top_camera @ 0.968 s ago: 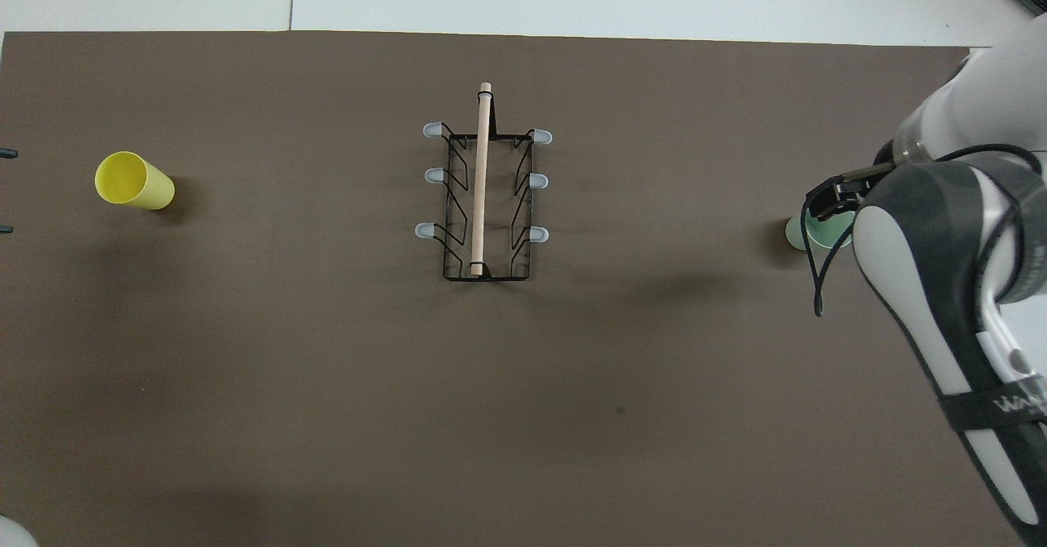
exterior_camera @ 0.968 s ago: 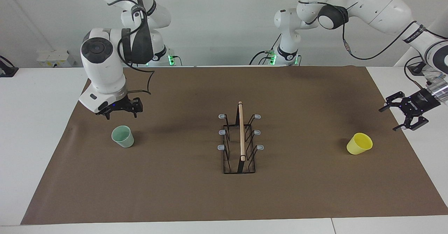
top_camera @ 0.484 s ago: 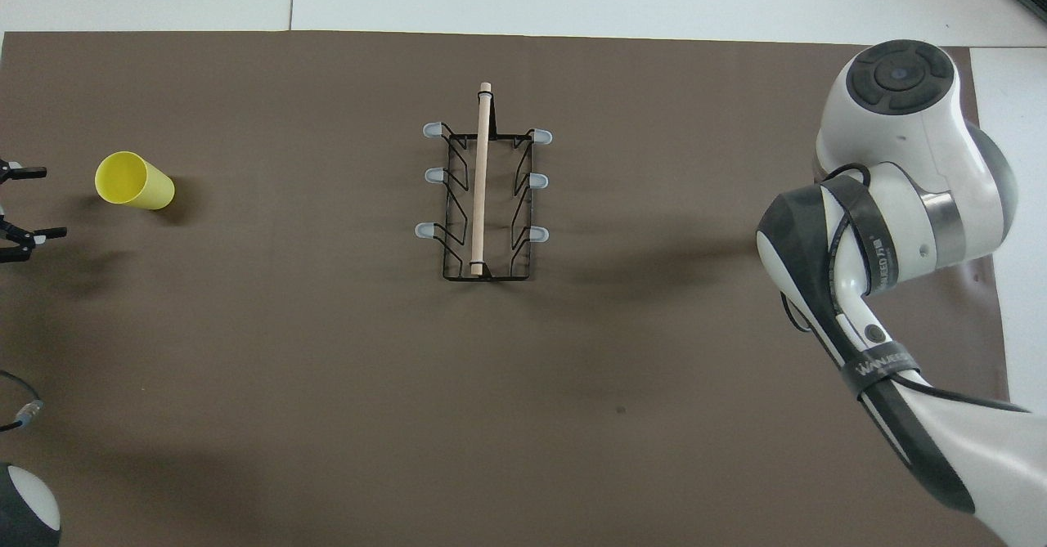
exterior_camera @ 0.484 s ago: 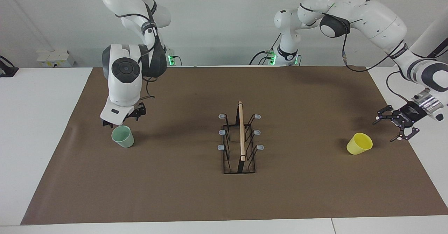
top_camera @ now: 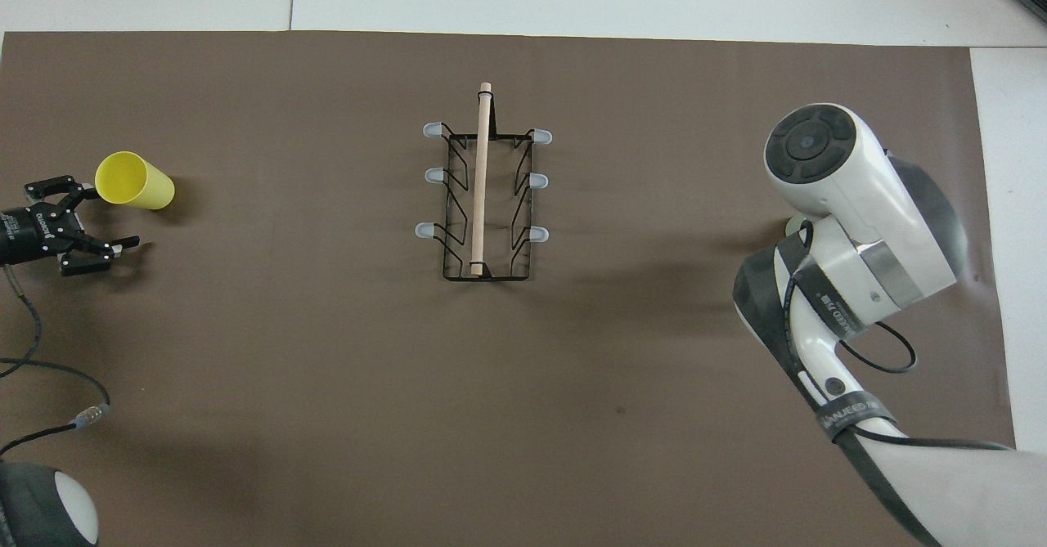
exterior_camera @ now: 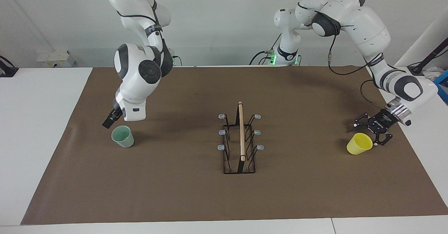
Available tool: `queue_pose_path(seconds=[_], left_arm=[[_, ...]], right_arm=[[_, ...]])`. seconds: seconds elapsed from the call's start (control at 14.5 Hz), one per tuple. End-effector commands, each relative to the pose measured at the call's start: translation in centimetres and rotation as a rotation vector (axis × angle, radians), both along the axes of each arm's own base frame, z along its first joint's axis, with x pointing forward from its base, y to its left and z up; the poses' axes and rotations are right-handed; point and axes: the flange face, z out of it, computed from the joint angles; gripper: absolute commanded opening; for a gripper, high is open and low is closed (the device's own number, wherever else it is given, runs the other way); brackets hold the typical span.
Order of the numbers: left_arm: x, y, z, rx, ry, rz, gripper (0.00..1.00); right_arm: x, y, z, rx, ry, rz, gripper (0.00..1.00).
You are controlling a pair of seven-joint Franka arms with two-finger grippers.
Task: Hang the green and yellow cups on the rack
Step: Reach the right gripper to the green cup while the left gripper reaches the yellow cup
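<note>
— Where are the cups?
— Yellow cup (exterior_camera: 359,143) stands upright near my left-arm counter edge, beside my left gripper (exterior_camera: 372,132), jaws spread. Green cup (exterior_camera: 123,136) stands upright under my right gripper (exterior_camera: 111,118), also spread.

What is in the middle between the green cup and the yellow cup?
The rack stands between the green cup and the yellow cup, on the brown mat. Both views show it.
</note>
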Motion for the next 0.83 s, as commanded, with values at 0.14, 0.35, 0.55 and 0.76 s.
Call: queue_pose_path(seconds=[0.14, 0.35, 0.55, 0.76], left_arm=[[0.0, -0.8, -0.3, -0.079, -0.064, 0.128, 1.00], [-0.1, -1.6, -1.0, -0.122, -0.080, 0.154, 1.00], [0.2, -2.1, -1.0, -0.152, -0.102, 0.182, 1.00], [0.0, -2.8, -1.7, -0.167, -0.104, 0.211, 1.00]], right_arm=[[0.3, -0.2, -2.6, -0.111, 0.092, 0.229, 1.00], [1.0, 1.6, -6.9, -0.219, 0.151, 0.318, 1.00], [0.9, 2.7, -10.6, -0.267, 0.132, 0.282, 1.00], [0.5, 3.7, -12.7, -0.334, 0.155, 0.349, 1.00]])
